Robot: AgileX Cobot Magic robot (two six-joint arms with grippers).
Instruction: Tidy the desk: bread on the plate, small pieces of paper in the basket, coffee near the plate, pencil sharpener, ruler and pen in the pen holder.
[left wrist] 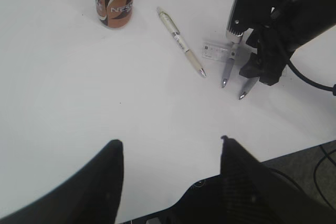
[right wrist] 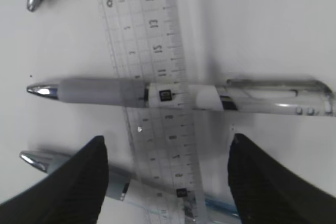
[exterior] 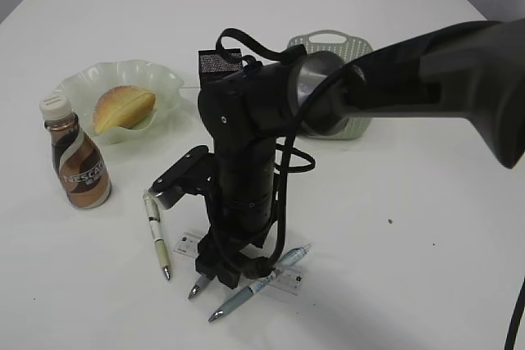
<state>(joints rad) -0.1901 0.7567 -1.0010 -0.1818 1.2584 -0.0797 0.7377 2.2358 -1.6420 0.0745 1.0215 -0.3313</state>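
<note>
Ruler (right wrist: 157, 103): clear, flat on desk (exterior: 426, 227); in exterior view mostly hidden behind right arm, only ends showing.
Grey-grip pen (right wrist: 173, 94): lies across ruler; blue-tinted pen (right wrist: 79, 174) nearer cam, partly covered by fingers.
Cream pen (exterior: 157, 235): left of ruler, apart.
Right gripper (right wrist: 165, 177): pointing straight down over ruler, jaws apart, nothing between.
Left gripper (left wrist: 170, 174): well clear of ruler, jaws apart, empty.
Pen holder (exterior: 220, 63): behind arm, mostly hidden.
Basket (exterior: 332, 47): partly blocked.
Bread (exterior: 123, 107) on plate (exterior: 156, 75); coffee (exterior: 75, 161) beside plate.
</note>
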